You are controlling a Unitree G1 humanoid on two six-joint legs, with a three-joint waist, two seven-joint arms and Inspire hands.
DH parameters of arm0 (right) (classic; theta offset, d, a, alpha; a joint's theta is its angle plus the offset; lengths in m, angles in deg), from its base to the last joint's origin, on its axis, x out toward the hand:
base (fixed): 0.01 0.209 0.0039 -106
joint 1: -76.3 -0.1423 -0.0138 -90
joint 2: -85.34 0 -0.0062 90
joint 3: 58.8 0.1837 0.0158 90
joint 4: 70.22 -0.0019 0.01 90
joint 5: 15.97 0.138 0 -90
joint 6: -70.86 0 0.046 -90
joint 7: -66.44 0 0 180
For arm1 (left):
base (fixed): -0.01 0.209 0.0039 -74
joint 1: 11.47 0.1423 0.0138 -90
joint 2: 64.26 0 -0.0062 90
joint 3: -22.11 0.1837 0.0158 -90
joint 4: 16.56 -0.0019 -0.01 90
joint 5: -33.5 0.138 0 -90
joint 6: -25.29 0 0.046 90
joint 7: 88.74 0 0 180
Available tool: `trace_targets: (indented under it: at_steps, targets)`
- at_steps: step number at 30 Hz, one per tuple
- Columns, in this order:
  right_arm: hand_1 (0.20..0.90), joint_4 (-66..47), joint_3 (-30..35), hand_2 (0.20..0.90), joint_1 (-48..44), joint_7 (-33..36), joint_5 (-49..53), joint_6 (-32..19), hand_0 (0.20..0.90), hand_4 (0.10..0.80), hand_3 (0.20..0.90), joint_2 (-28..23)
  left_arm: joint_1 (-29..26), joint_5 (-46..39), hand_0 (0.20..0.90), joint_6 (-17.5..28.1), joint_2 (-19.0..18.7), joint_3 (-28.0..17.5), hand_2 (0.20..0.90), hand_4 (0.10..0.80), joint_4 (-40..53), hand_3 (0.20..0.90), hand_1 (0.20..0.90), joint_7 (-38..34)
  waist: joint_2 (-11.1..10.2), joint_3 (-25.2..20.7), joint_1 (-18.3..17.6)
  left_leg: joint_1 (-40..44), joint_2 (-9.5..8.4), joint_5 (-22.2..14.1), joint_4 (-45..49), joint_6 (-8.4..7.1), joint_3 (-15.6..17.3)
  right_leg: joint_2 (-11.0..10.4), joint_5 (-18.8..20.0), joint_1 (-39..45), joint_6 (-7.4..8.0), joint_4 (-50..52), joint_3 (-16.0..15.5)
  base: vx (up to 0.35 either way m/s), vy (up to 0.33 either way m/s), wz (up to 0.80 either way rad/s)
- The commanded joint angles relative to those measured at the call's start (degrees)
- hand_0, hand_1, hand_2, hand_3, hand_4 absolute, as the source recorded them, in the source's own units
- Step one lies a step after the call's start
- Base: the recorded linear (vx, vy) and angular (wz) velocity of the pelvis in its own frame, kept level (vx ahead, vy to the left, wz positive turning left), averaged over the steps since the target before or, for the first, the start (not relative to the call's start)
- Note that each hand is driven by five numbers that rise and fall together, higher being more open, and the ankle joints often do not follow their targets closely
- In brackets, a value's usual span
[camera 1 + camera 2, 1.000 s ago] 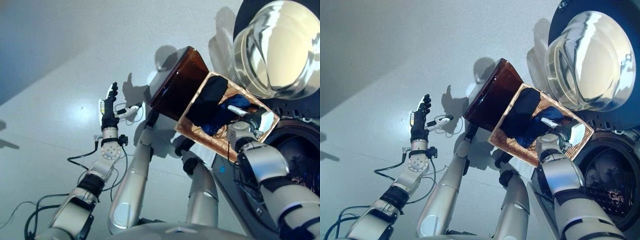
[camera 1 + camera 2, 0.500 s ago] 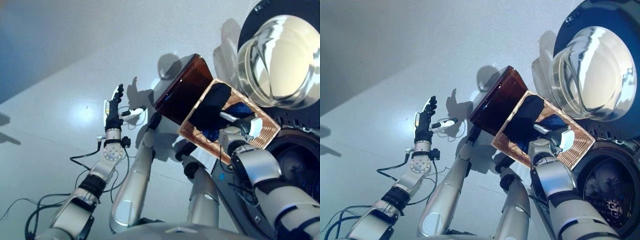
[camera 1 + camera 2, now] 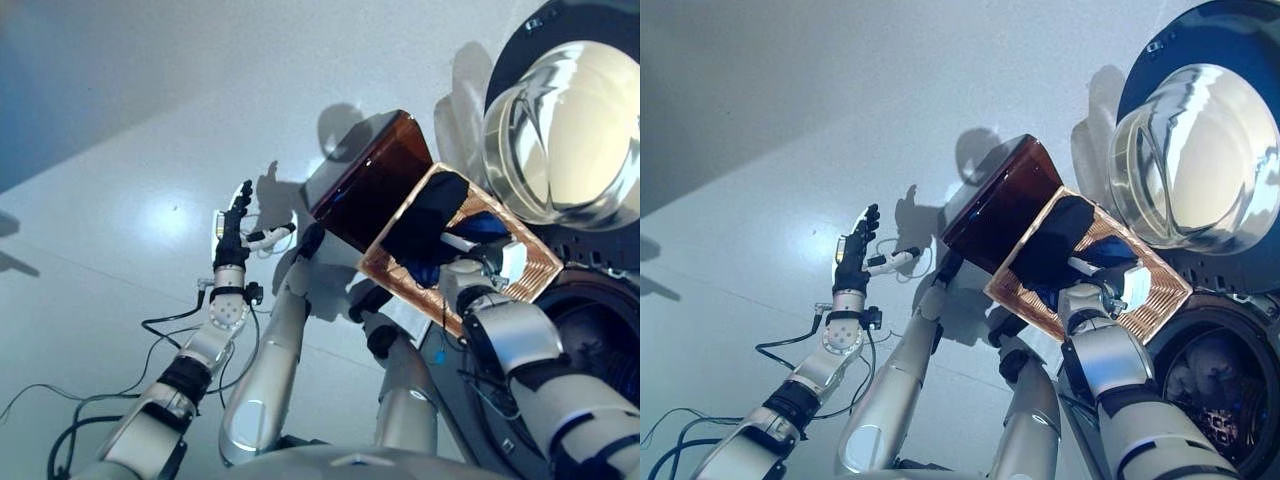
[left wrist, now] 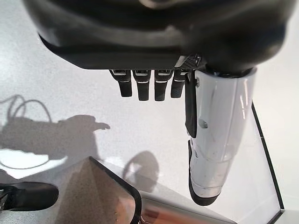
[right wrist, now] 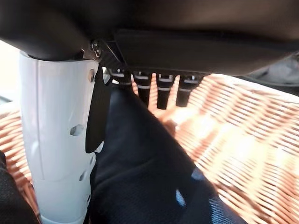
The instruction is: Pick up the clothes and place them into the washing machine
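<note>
A brown wicker basket (image 3: 365, 190) stands tilted beside the washing machine, its open mouth facing me. Dark clothes lie in it, a black piece (image 3: 425, 215) and a blue piece (image 3: 482, 226). My right hand (image 3: 470, 268) reaches into the basket mouth. In the right wrist view its fingers (image 5: 163, 91) are straight and its white-covered thumb (image 5: 56, 140) stands out, just over the dark cloth (image 5: 140, 172) on the wicker (image 5: 243, 140). My left hand (image 3: 232, 225) is raised over the floor, open and holding nothing.
The washing machine's round glass door (image 3: 560, 150) stands open to the right of the basket. The dark drum opening (image 3: 1215, 390) lies at the lower right, with something pale inside. Grey floor (image 3: 120, 200) spreads to the left. A corner of the glossy red-brown box beside the basket shows in the left wrist view.
The whole picture has shifted a little, so the camera moved. My right hand stays in the basket mouth over the clothes. The left hand remains raised and open.
</note>
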Motion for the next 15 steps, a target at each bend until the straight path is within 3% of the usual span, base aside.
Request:
trace_targets:
  at_steps: [1, 15]
  targets:
    - [0.200, -1.10, -2.78, 0.200, -1.84, -0.28, -3.24, -0.63, 0.200, 0.300, 0.200, -2.37, 0.36, 2.76, 0.900, 2.79, -0.94, -0.85, 0.900, 0.800, 5.37, 0.900, 0.900, -1.58, 0.90, 0.41, 1.59, -5.33, -1.84, -8.04, 8.15, -1.92, 4.48, 0.43, 6.94, 7.89, 5.31, -13.84, 3.49, 0.008, 0.031, 0.01]
    - [0.200, -1.09, -2.25, 0.200, -0.75, 0.35, -3.89, -0.21, 0.200, 0.300, 0.200, -2.00, 1.88, 3.07, 0.900, 2.60, -1.58, -1.03, 0.900, 0.800, 6.12, 0.900, 0.900, -1.84, 1.59, -0.40, 0.31, -3.28, -1.54, -8.48, 7.91, -1.28, 5.48, 0.10, 7.82, 8.67, 5.45, -14.53, 4.98, -0.008, 0.015, -0.01]
